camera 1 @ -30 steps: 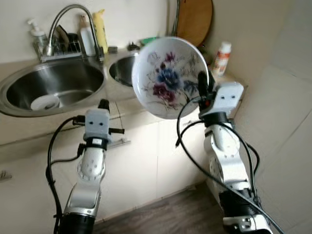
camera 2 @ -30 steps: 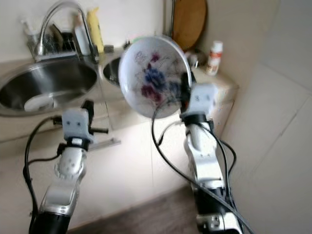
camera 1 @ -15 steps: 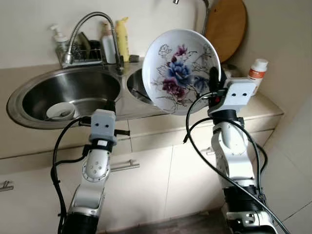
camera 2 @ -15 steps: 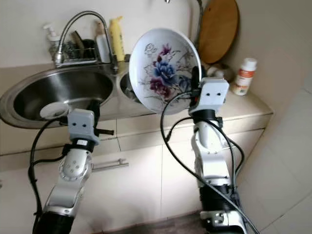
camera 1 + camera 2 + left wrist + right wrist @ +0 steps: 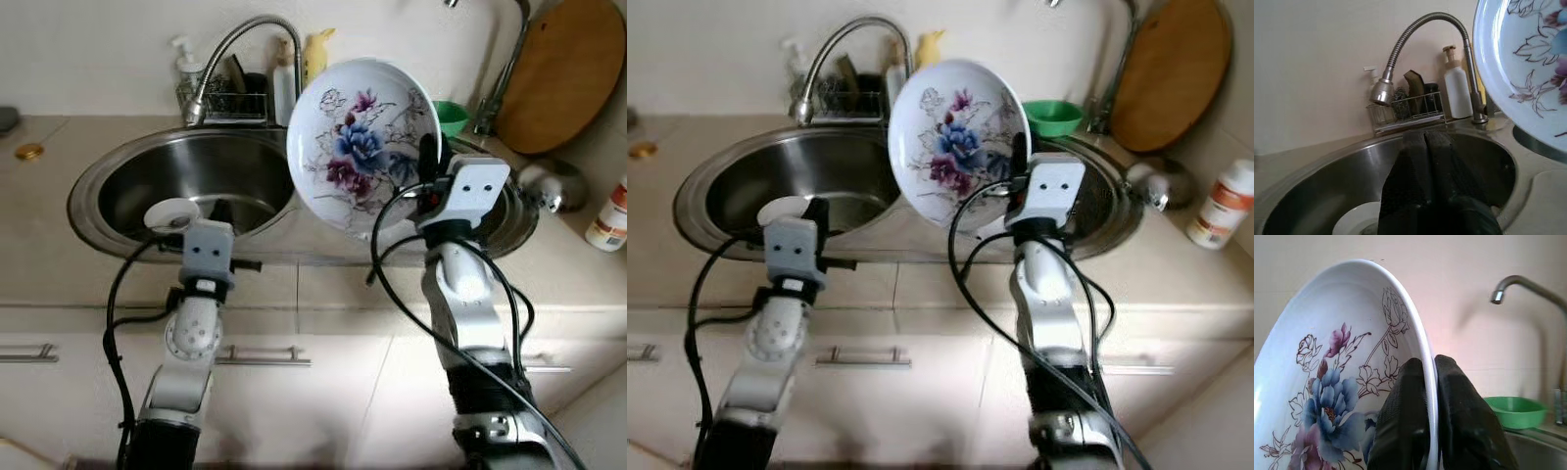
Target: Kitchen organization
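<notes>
My right gripper (image 5: 427,166) is shut on the rim of a white plate (image 5: 358,142) painted with blue and purple flowers. I hold the plate upright in the air, between the two basins of the sink. In the right wrist view the two black fingers (image 5: 1400,426) pinch the plate rim (image 5: 1422,347). My left gripper (image 5: 217,211) is shut with nothing in it, raised in front of the large left basin (image 5: 186,186). The left wrist view looks along its closed fingers (image 5: 1425,166) into that basin.
A small white dish (image 5: 171,212) lies in the left basin. A curved faucet (image 5: 235,44), a wire caddy with bottles (image 5: 240,93), a green bowl (image 5: 451,116), a round wooden board (image 5: 568,69) and a white bottle (image 5: 612,215) stand around the sink. Cabinet handles (image 5: 265,357) run below the counter.
The whole view has swung left and now faces the sink squarely, so the camera moved. Both arms keep their pose, and the plate stays in the right gripper.
</notes>
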Robot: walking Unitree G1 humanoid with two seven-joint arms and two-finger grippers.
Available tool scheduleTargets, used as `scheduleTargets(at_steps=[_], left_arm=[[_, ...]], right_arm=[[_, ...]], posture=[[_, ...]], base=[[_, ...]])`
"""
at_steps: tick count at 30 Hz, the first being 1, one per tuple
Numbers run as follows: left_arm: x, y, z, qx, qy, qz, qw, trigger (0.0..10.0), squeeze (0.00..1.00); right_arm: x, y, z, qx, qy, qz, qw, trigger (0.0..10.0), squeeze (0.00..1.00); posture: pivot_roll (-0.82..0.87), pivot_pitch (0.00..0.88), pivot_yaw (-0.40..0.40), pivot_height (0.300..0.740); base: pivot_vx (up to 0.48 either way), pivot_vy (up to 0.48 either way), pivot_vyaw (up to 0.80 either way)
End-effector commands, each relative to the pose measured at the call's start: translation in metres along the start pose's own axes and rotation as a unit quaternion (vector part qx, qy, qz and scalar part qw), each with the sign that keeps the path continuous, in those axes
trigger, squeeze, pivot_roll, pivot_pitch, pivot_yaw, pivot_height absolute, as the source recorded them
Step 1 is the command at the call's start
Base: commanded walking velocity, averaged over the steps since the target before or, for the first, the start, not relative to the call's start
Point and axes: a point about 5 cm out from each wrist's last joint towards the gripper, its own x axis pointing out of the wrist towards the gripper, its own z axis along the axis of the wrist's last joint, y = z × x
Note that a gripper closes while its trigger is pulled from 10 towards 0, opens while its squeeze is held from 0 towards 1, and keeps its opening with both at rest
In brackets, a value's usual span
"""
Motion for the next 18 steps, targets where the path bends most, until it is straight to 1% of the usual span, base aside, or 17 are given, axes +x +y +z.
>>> scheduleTargets(at_steps=[1,8,10,12,13,14,16,18], left_arm=[[0.001,-0.004,0.001,-0.002,0.0,-0.005,1.0,10.0,0.0],[0.001,-0.006,0.001,-0.001,0.002,-0.008,1.0,10.0,0.0],[0.001,-0.007,0.0,-0.001,0.004,-0.009,1.0,10.0,0.0],[0.001,-0.007,0.0,-0.001,0.005,-0.01,1.0,10.0,0.0],[0.001,-0.007,0.0,0.0,0.005,-0.01,1.0,10.0,0.0],[0.001,-0.007,0.0,0.0,0.005,-0.01,1.0,10.0,0.0],[0.001,-0.008,0.0,0.0,0.006,-0.01,1.0,10.0,0.0],[0.001,-0.007,0.0,0.0,0.006,-0.009,1.0,10.0,0.0]], right_arm=[[0.006,-0.008,0.004,0.003,-0.007,-0.018,1.0,0.0,0.0],[0.012,-0.012,-0.003,-0.017,0.014,-0.034,0.999,0.0,0.0],[0.017,-0.024,-0.013,-0.046,0.046,-0.065,0.996,0.0,0.0],[0.018,-0.03,-0.018,-0.06,0.062,-0.08,0.993,0.0,0.0],[0.017,-0.039,-0.029,-0.075,0.091,-0.099,0.988,0.0,0.0],[0.017,-0.039,-0.029,-0.075,0.091,-0.099,0.988,0.0,0.0],[0.017,-0.047,-0.037,-0.096,0.114,-0.11,0.983,0.0,0.0],[0.016,-0.052,-0.041,-0.111,0.123,-0.116,0.979,0.0,0.0]], posture=[[0.13,0.0,0.011,0.74],[0.14,0.0,0.007,0.74],[0.14,0.0,0.005,0.74],[0.14,0.0,0.004,0.74],[0.14,0.0,0.001,0.74],[0.14,0.0,0.001,0.74],[0.15,0.0,0.0,0.74],[0.15,0.0,0.0,0.74]], base=[[0.0,0.0,0.0],[0.0,0.0,0.0],[0.0,0.0,0.0],[0.0,0.0,0.0],[0.0,0.0,0.0],[0.0,0.0,0.0],[0.0,0.0,0.0],[0.0,0.0,0.0]])
